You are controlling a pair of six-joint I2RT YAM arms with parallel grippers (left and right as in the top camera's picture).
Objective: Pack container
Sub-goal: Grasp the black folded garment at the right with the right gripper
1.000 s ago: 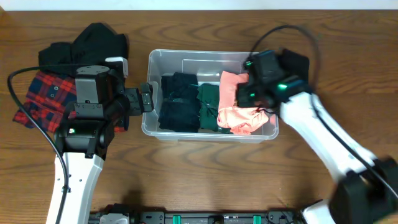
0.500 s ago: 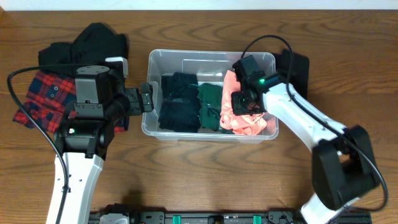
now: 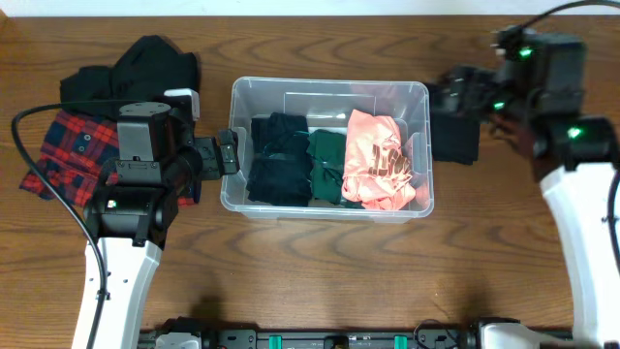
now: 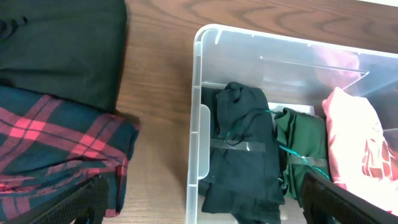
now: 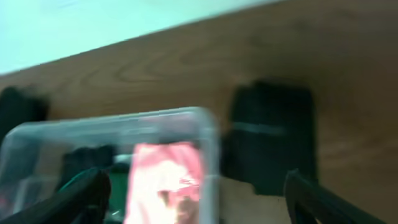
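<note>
Wooden table point(image 3: 320, 262), the container point(image 3: 329, 81) at mid-frame, packing seemingly about half done.

Inside it a dark garment point(image 3: 276, 160), a green garment point(image 3: 325, 165) and a pink garment point(image 3: 376, 160) lie side by side. Left to pack, by my reckoning: a black folded piece point(image 3: 453, 136) just right of the tub, plus a plaid shirt point(image 3: 68, 145) and a black heap point(image 3: 136, 68) at the upper left. The left gripper point(image 3: 228, 153) hangs by the tub's left wall, fingers apart and empty. The right gripper point(image 3: 463, 94), upper right above the folded piece, is spread and holds nothing.
</note>
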